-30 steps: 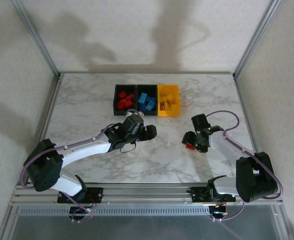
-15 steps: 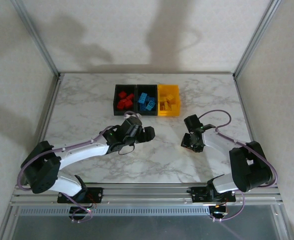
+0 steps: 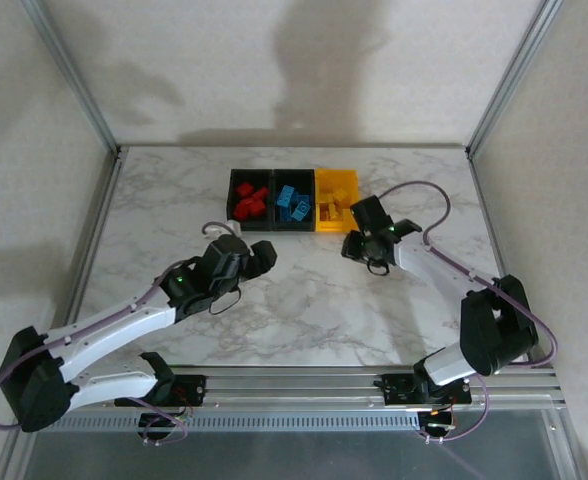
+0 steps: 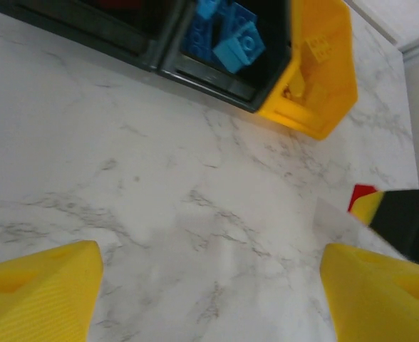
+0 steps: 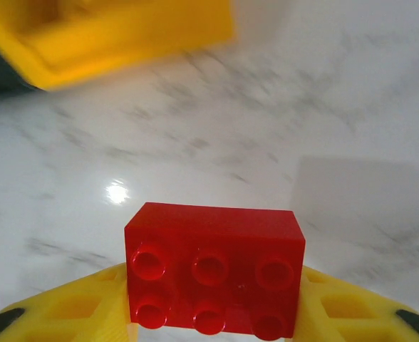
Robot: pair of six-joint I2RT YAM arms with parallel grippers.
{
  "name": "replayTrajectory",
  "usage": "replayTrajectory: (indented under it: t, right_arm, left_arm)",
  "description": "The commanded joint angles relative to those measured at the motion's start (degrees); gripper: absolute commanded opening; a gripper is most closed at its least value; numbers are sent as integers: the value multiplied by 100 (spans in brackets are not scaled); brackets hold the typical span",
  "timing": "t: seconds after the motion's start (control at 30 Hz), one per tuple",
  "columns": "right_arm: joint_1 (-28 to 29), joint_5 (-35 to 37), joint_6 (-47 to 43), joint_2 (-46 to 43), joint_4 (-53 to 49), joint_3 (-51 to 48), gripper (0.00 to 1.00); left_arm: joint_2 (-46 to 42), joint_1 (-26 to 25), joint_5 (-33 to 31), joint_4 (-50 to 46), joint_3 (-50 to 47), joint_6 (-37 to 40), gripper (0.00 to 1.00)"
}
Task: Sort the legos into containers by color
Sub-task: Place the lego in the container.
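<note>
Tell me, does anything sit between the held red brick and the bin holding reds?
Yes. The red brick in the right gripper is beside the yellow bin; that bin and the blue-filled middle bin lie between it and the red-filled bin.

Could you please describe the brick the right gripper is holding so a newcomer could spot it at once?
Find the three joined bins at the far side of the table. Just in front of the yellow bin, the right gripper pinches a red six-stud brick. All other red bricks lie in the leftmost bin.
</note>
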Motion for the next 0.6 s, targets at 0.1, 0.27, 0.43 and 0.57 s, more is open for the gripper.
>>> replayTrajectory:
  t: [0.1,0.27,0.43,0.57]
  right_arm:
    - [509,-160,-296,1132,-75,1544,37]
    - [843,-507,-524,2297,-134,3071,37]
    - [927,-948,-641,3487,-263,4599,37]
    - [929,-1193,-685,4359,-479,5865,38]
  left_arm:
    - [-778,552,-21,-854,-332,-336,79]
    - [-1326,921,118,-1203,-387,-369,79]
    - [-1449,1052,184,-1441,-350,-369,79]
    - [-1469,1071,267,-1438,-409,-416,79]
